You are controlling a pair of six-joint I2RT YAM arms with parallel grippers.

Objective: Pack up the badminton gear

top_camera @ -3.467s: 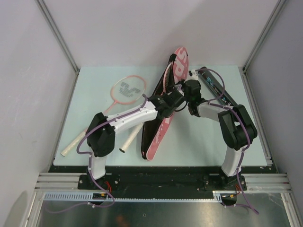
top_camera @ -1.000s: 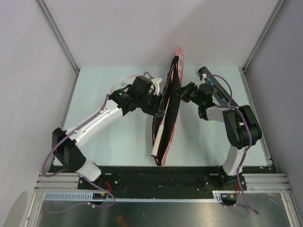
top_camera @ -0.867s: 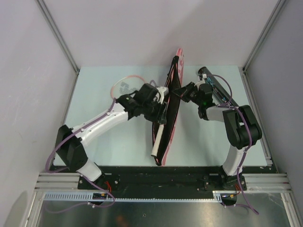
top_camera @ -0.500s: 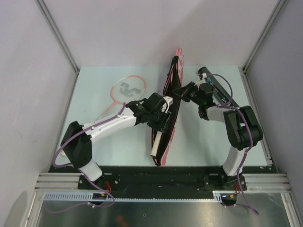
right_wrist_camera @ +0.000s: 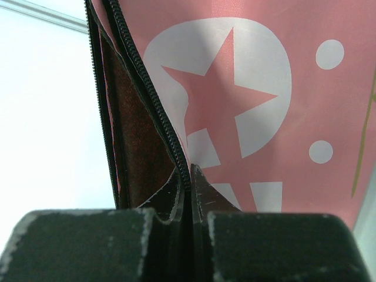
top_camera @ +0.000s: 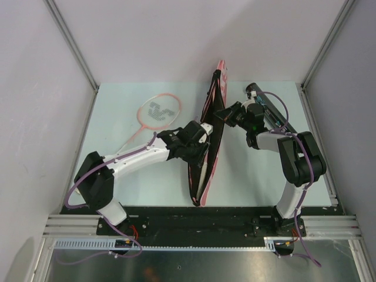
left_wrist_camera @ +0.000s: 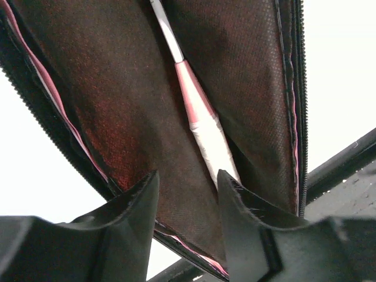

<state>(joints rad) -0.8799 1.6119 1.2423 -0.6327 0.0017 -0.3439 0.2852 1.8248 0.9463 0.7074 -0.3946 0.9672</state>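
racket cover [top_camera: 207,144] stands on its long edge mid-surface, running from the far edge toward the near edge, tilted a bit left at the near end. pink outside with white lettering faces right, zip is undone and the dark lining shows on the left.

racket handle [left_wrist_camera: 207,136] lies inside the cover, white grip toward the near end, pink shaft going deeper in.

right gripper [right_wrist_camera: 189,176] is pinched tight on the cover's zip edge near its far end, holding that flap up. in the overhead view it sits just right of the cover [top_camera: 226,113].

left gripper [left_wrist_camera: 187,202] is at the cover's open side, about mid-length [top_camera: 201,147]. claws stand at a medium gap with nothing clamped between them. the grip of the handle runs just past the right fingertip [left_wrist_camera: 238,202]; can't tell if they touch.

loose racket [top_camera: 157,110] lies flat toward the far left corner of the table [top_camera: 247,176], well apart from the cover.

black tube [top_camera: 272,113] lies along the far right, partly under the right arm.
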